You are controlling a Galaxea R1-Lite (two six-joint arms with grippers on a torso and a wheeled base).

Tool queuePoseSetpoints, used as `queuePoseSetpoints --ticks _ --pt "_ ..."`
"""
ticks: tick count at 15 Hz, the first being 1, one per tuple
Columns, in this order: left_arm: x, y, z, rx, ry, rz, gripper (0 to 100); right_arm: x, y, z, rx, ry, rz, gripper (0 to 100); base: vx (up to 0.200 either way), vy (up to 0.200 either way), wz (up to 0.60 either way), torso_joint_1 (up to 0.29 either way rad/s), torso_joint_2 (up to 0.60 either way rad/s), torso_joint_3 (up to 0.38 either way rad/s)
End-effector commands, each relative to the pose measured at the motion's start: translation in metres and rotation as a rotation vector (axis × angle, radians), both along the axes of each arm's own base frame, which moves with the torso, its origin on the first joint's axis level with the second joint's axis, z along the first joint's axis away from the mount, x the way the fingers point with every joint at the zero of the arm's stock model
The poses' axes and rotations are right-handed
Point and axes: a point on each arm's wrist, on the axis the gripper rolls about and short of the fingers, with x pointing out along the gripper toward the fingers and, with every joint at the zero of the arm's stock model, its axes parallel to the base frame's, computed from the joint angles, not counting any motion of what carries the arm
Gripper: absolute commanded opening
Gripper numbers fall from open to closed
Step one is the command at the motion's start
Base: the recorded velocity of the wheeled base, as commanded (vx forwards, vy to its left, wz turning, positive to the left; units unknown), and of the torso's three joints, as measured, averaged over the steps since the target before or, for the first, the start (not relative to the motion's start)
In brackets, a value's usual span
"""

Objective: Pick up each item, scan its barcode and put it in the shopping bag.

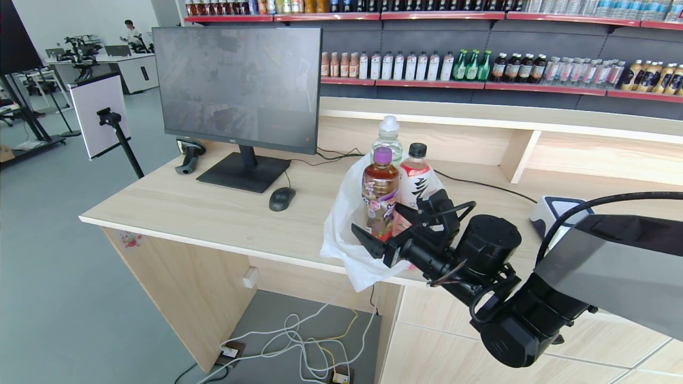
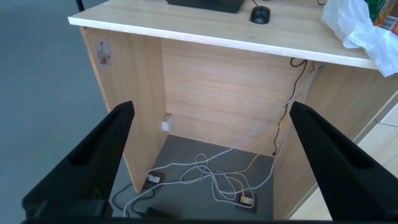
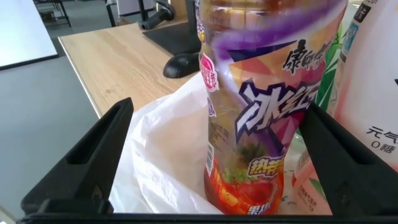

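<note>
Shop shelving (image 1: 480,80) with red-edged racks of bottled drinks runs along the back wall. In front of it we log a pale wooden counter (image 1: 213,208). A dark-screened monitor (image 1: 237,85) stands on its black foot toward the counter's left end.

A white plastic shopping bag (image 1: 341,234) sits at the counter's near edge, its lower folds hanging over the lip. Three bottles stand upright in it.

The right gripper (image 1: 381,226) is at the bag with its jaws released and spread wide. A purple-capped tea bottle (image 3: 249,124) stands between them, and we see neither finger pressing on it.

The left gripper (image 2: 211,162) hangs low in front of the counter, jaws likewise wide apart and holding nothing. It faces the recess under the counter, where loose cables (image 2: 217,180) lie on the floor.

A black-capped bottle (image 1: 416,176) stands just beside the tea bottle, with a clear bottle (image 1: 388,141) with a white cap behind both.

A white box-shaped device (image 1: 555,210) sits on the counter to the right of the bag.

We note a handheld barcode scanner (image 1: 188,156) left of the monitor foot and a black mouse (image 1: 282,198) near it
</note>
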Motion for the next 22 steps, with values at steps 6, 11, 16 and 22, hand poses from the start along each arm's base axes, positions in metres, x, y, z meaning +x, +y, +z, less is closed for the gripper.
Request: queuePoseSetpoints --ticks 6,11,16,22 --pt "0.0 0.0 0.0 0.0 -0.001 0.0 100 -0.036 -0.017 0.031 0.006 -0.028 0.014 100 0.0 0.0 0.0 0.0 0.0 0.0" --pt "0.0 0.0 0.0 -0.001 -0.001 0.0 100 -0.061 -0.032 0.041 -0.006 -0.027 0.015 100 0.0 0.0 0.0 0.0 0.0 0.0" --pt "0.0 0.0 0.0 -0.003 0.0 0.0 100 -0.179 -0.118 0.043 -0.049 0.037 -0.027 100 0.0 0.0 0.0 0.0 0.0 0.0" --pt "0.0 0.0 0.0 -0.003 -0.001 0.0 100 -0.288 -0.18 0.015 -0.228 0.249 0.021 100 0.0 0.0 0.0 0.0 0.0 0.0"
